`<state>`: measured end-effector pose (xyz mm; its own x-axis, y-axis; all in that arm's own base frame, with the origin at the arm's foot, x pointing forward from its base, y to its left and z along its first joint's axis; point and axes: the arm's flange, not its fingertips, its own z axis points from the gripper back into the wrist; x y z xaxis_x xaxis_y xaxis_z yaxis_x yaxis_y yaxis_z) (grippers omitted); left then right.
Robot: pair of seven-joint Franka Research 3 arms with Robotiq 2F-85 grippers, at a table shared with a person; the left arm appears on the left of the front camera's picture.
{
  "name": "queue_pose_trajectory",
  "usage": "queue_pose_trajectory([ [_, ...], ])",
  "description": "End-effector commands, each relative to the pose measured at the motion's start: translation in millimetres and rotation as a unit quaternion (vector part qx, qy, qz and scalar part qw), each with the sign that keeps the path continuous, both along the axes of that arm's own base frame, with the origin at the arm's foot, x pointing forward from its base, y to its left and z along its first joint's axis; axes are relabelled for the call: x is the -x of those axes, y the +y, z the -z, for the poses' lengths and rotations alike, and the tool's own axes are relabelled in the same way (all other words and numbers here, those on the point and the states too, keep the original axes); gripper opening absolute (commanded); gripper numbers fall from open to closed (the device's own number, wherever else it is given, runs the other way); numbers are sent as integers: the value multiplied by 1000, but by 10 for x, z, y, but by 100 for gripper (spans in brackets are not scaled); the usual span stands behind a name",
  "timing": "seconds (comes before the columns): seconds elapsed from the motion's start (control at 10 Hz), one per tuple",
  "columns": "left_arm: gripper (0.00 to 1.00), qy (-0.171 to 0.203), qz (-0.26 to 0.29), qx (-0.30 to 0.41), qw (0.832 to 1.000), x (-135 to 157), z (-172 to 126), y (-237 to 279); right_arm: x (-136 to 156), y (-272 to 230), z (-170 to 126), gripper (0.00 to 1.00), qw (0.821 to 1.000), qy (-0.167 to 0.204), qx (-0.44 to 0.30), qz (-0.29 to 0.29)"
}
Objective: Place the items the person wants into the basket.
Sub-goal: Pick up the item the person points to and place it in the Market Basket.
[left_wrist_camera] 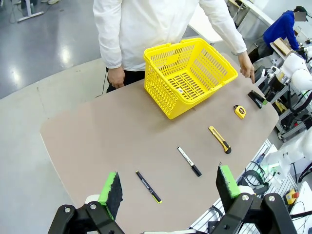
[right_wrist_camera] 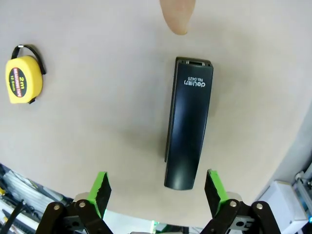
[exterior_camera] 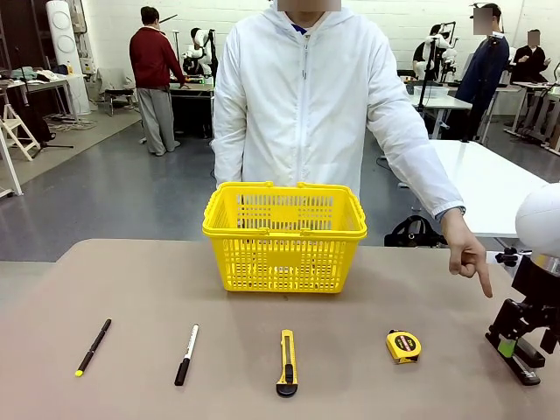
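On the robot's side of the yellow basket (exterior_camera: 284,229), five things lie in a row on the table (exterior_camera: 157,297). They are a black pen (exterior_camera: 94,346) with a yellow tip, a black-and-white marker (exterior_camera: 186,354), a yellow-and-black utility knife (exterior_camera: 287,361), a small round tape measure (exterior_camera: 403,346) and a black stapler (right_wrist_camera: 187,122). The stapler lies farthest to the right of the basket. The basket looks empty.

The person (exterior_camera: 302,96) in the white coat stands behind the basket and points one hand (exterior_camera: 464,254) down. The fingertip (right_wrist_camera: 178,17) is just past the far end of the stapler, and the tape measure lies off to one side. So this looks like the choosing step: the person is showing what they want, and it seems to be the stapler.

The right gripper (right_wrist_camera: 158,187) is over the stapler's near end. Its jaws are wide apart, one green pad on each side, and hold nothing. Next it likely has to go down, close on the stapler's long sides and carry it left to the basket. The left gripper (left_wrist_camera: 169,187) hangs high up, well away from the basket, with its jaws wide and nothing in them.

The table is flat and pale brown, with round corners. The room is big, with a grey floor, white tables and other people far behind the basket.
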<state>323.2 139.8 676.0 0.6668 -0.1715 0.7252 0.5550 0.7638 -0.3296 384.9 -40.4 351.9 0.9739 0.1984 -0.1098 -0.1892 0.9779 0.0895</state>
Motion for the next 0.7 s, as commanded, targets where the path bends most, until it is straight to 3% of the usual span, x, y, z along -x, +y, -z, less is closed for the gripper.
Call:
queue_pose_trajectory([
  [0.0, 100, -6, 8, 2, 1000, 10, 8, 14, -47, -15, 145, 100, 1000, -16, 24, 11],
  [0.4, 100, -6, 8, 2, 1000, 10, 8, 14, -159, -137, 312, 100, 999, -17, 38, 19],
  [0.5, 100, -6, 8, 2, 1000, 10, 8, 14, -153, -145, 332, 62, 999, -11, 36, 12],
  [0.6, 100, -6, 8, 2, 1000, 10, 8, 14, -151, -144, 330, 41, 999, -7, 35, 8],
])
